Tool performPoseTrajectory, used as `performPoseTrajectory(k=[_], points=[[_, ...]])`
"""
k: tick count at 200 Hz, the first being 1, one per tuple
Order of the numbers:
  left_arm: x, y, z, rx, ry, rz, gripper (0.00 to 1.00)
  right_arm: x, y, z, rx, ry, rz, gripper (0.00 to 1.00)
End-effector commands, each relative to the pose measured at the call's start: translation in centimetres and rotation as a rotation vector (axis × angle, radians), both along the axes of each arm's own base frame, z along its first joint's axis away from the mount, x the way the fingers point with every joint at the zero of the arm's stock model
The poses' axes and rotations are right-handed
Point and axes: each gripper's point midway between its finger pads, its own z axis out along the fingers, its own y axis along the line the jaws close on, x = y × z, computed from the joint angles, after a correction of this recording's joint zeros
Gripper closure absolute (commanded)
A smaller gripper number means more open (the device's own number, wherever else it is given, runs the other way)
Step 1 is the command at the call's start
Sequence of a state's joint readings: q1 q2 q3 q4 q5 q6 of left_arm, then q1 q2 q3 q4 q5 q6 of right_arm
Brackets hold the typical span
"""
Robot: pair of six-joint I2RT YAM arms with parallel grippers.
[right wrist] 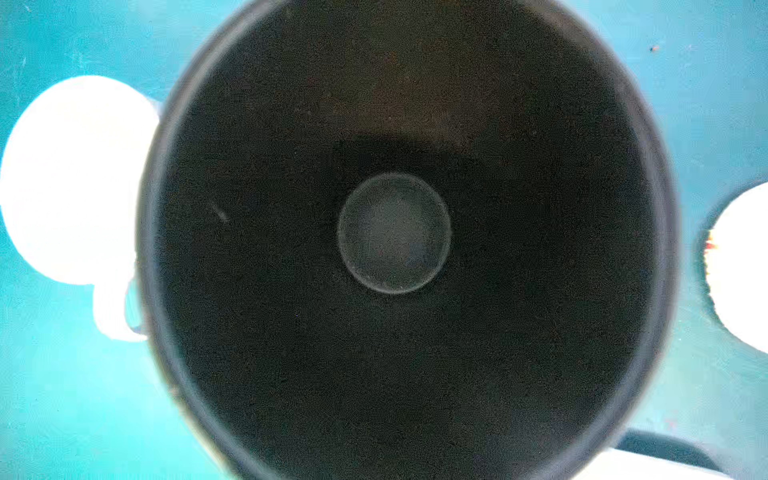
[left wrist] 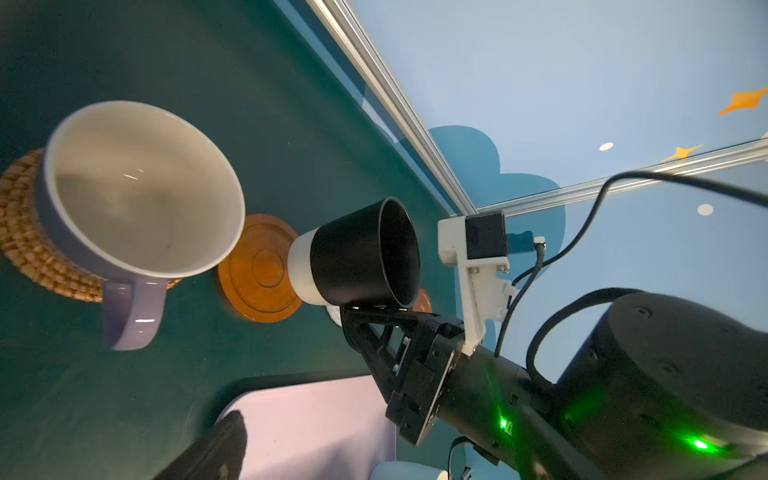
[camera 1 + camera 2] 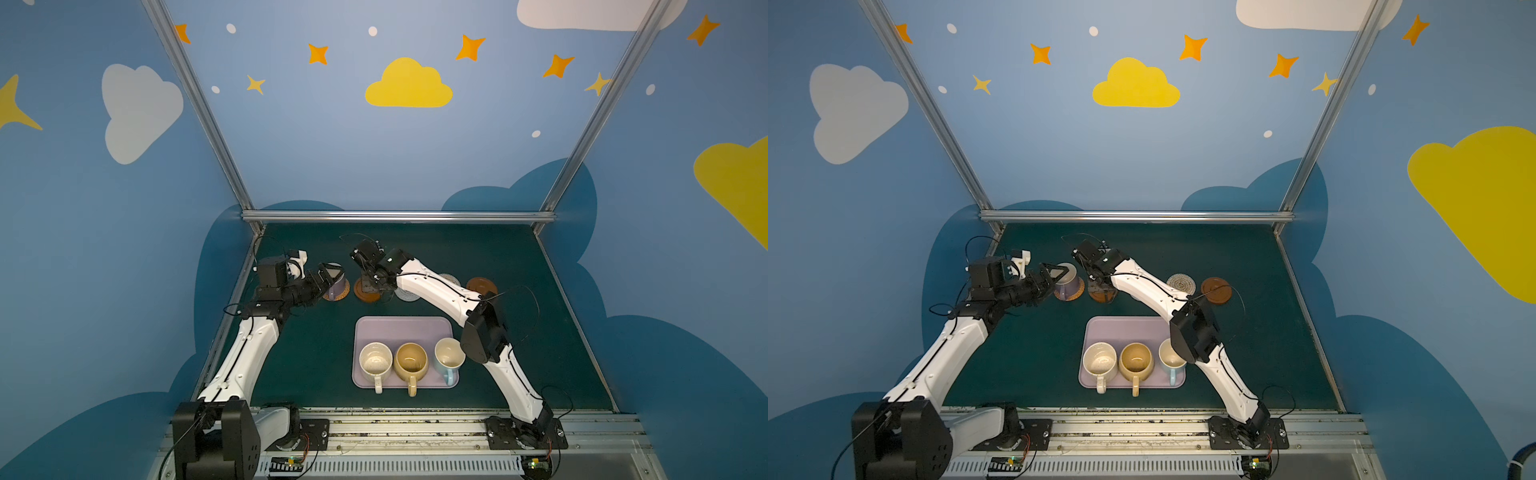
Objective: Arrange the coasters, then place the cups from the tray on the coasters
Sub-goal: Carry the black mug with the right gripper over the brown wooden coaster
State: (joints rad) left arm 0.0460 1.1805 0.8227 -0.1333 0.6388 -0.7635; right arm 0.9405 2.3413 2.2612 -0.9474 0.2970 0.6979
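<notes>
Ideally the black cup (image 2: 357, 253), gripped by the right gripper (image 3: 374, 286), is lowered level and centred on the coaster (image 2: 257, 270), the open-jawed left gripper (image 3: 332, 276) held clear.

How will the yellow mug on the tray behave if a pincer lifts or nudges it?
The yellow mug looks glazed, so probably rigid, breakable and somewhat slippery. Its squat, wide body should resist tipping. Nudged sideways on the tray, it would likely knock the cream mug beside it.
</notes>
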Motion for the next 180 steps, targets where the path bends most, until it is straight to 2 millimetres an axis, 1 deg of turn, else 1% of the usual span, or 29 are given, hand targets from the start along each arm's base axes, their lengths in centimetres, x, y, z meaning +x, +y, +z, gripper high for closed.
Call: performPoseTrajectory(k=[1,30,91,120,152,180], points=[[-0.3,-0.3,-0.4,0.016,0.022,-0.043,0.02,0.8,1.3,2.3,0.060,-0.061,-0.016,1.00],[-0.4,-0.4,-0.7,-0.006,0.016,-0.034,0.01,0.9,1.5,1.5,0.052,-0.050,-0.024,1.00],[-0.3,0.0,-1.3,0.011,0.035,-0.015,0.01,0.9,1.6,-0.1,0.023,-0.034,-0.039,1.00],[-0.4,0.0,-1.5,0.009,0.039,-0.015,0.01,0.8,1.9,-0.9,0.026,-0.018,-0.037,1.00],[-0.5,-0.1,-1.6,0.007,0.042,-0.016,0.01,0.7,2.4,-1.4,0.026,-0.015,-0.027,1.00],[-0.6,0.0,-1.6,0.006,0.040,-0.012,0.01,1.0,2.2,-1.8,0.007,-0.024,-0.030,1.00]])
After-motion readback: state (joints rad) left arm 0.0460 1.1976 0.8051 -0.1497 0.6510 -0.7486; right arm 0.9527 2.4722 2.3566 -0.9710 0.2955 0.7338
